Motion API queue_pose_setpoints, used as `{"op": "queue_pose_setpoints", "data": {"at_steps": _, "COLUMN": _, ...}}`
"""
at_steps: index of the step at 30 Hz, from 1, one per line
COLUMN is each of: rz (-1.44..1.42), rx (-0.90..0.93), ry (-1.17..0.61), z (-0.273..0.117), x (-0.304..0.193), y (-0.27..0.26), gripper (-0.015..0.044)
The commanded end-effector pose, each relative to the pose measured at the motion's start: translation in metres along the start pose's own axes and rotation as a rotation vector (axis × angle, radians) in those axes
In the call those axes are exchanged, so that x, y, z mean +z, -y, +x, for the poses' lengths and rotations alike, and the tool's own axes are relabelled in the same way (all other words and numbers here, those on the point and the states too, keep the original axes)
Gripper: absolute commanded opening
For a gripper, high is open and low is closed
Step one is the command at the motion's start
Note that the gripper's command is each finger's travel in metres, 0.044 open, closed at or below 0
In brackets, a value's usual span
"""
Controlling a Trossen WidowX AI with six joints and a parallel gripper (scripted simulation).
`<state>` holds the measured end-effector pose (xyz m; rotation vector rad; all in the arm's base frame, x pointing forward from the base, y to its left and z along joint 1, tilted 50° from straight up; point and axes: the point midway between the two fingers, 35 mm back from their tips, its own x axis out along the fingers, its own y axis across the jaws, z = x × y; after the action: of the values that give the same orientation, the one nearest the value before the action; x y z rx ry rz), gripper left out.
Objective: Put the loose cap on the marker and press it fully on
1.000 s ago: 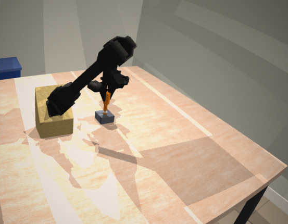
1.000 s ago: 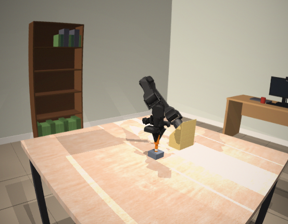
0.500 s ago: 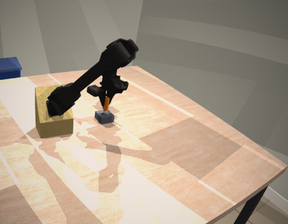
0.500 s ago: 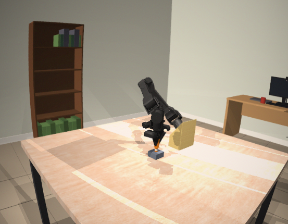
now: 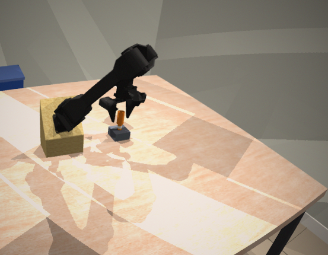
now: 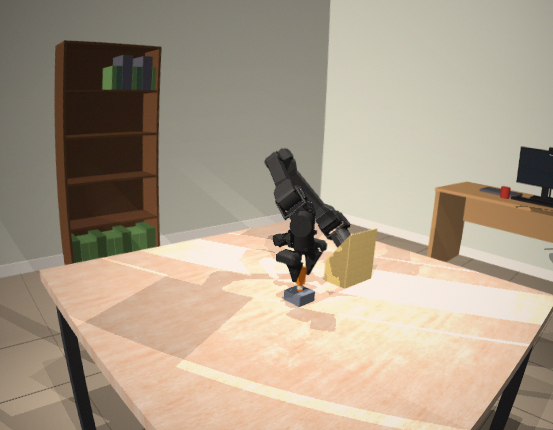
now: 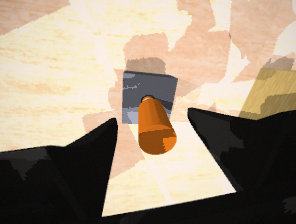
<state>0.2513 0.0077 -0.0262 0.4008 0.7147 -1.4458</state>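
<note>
The dark grey-blue holder block stands on the table. The marker stands upright in it, and only a short light part of it shows just above the block. The orange cap sits over the marker's top, low down near the block. Whether it is fully clicked on cannot be told. My gripper is open around the cap, with a finger on each side and visible gaps in the wrist view. It holds nothing.
A yellow block stands beside the holder, at the arm's base. A blue box is beyond the table. A bookshelf and a desk stand in the background.
</note>
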Motion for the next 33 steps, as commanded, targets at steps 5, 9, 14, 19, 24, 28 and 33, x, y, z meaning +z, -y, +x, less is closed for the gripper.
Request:
{"op": "queue_pose_setpoints", "data": {"at_steps": 5, "rz": -0.001, "rx": 0.001, "ry": -0.003, "z": -0.021, "x": -0.001, "y": -0.002, "gripper": 0.044}}
{"op": "queue_pose_setpoints", "data": {"at_steps": 9, "rz": -0.001, "rx": 0.0, "ry": -0.003, "z": -0.073, "x": -0.001, "y": 0.0, "gripper": 0.044}}
{"op": "queue_pose_setpoints", "data": {"at_steps": 14, "rz": -0.017, "rx": 0.0, "ry": -0.003, "z": -0.075, "x": -0.001, "y": 0.0, "gripper": 0.0414}}
{"op": "queue_pose_setpoints", "data": {"at_steps": 19, "rz": -0.44, "rx": 0.001, "ry": -0.001, "z": -0.072, "x": -0.001, "y": -0.001, "gripper": 0.0282}}
{"op": "queue_pose_setpoints", "data": {"at_steps": 24, "rz": -0.929, "rx": 0.001, "ry": 0.001, "z": -0.069, "x": -0.002, "y": -0.001, "gripper": 0.0151}}
{"op": "queue_pose_setpoints", "data": {"at_steps": 28, "rz": -1.304, "rx": 0.0, "ry": 0.002, "z": -0.066, "x": -0.002, "y": -0.002, "gripper": 0.0046}}
{"op": "queue_pose_setpoints", "data": {"at_steps": 33, "rz": -1.369, "rx": 0.0, "ry": 0.003, "z": -0.066, "x": -0.002, "y": -0.002, "gripper": 0.0}}
